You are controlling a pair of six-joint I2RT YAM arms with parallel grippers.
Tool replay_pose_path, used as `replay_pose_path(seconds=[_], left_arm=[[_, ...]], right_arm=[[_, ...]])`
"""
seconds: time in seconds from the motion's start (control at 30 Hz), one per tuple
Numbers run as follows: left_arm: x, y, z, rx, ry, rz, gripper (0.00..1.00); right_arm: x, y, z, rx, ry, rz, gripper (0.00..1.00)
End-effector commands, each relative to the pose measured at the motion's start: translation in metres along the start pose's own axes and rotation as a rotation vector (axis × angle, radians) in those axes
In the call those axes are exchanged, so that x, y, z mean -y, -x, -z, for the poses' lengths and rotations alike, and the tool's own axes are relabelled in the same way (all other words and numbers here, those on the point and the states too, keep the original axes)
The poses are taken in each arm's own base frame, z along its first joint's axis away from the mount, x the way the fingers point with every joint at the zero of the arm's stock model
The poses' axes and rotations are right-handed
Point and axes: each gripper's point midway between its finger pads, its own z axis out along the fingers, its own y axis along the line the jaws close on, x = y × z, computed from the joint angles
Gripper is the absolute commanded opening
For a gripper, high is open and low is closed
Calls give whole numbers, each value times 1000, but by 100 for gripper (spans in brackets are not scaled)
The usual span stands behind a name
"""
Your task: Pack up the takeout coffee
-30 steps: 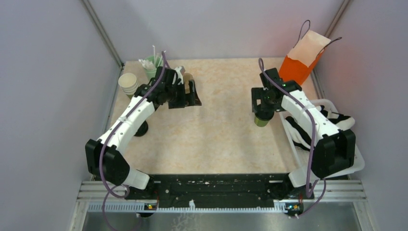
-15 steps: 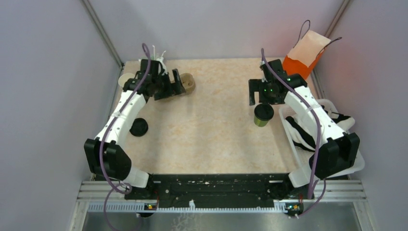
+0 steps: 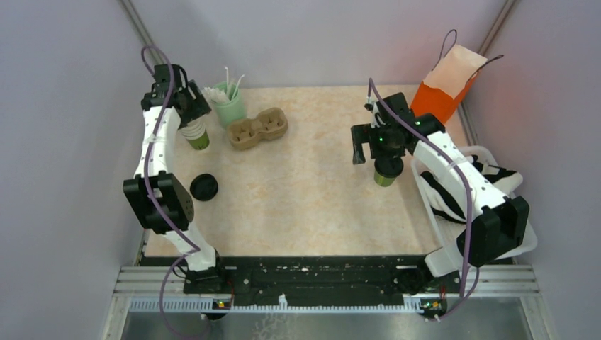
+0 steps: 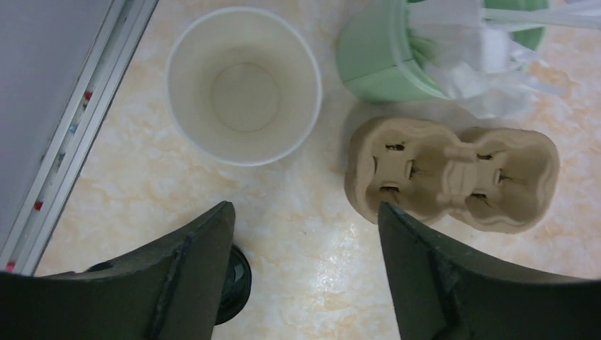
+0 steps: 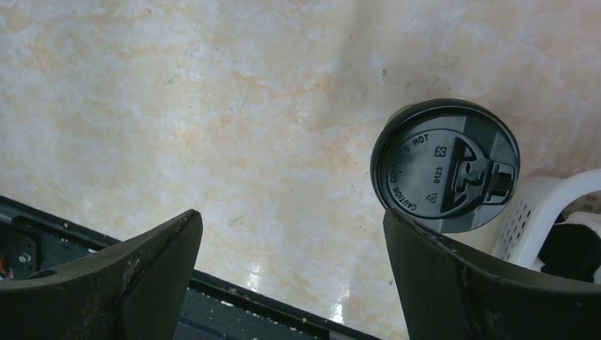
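1. Two robot arms reach over one beige marbled table (image 3: 305, 205), seen from above.
2. The one takeout coffee (image 3: 386, 173), an olive-green cup with a black lid, stands upright right of centre in the overhead view, just beside one white basket (image 3: 521, 244).
3. The right gripper (image 5: 292, 216) hangs above the coffee with its jaws spread wide and nothing between them. In its wrist view the lid sits at right of centre, near one finger.
4. The left gripper (image 4: 305, 212), at the upper left of the overhead view, is also spread wide and holds nothing.
5. Below it, in its wrist view:
   - one stack of lidless paper cups (image 4: 244, 85), upper left; how many are in the stack cannot be told
   - one pale-green cup of white sticks (image 4: 386, 60), upper right
   - one cardboard carrier (image 4: 453, 173) with two wells, at right
6. One loose black lid (image 3: 204, 188) lies at left.
7. One orange paper bag (image 3: 443, 99) stands at the upper right.
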Motion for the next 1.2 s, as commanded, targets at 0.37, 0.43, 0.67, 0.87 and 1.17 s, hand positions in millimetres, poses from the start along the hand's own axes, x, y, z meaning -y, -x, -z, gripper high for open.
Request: replay_pose_path(seconds=[0.37,0.43,0.67,0.87,1.17], left_arm=[[-59,17,-44,-7,201,177,60],[-61,18,-50,-14,212,180,55],[-67,16,-56,-23,242,179,41],[-71,17,-52,-16,260,173,31],[-73,22,-47,-5,263,159,13]], right_arm=[[-20,-10,5,35,84,76,98],[-20,-10,4,34,84,76,98],[-22,-10,3,33,90,80,98],[-23,-7,3,33,91,80,98],[-25,-8,-2,21,100,82,97]])
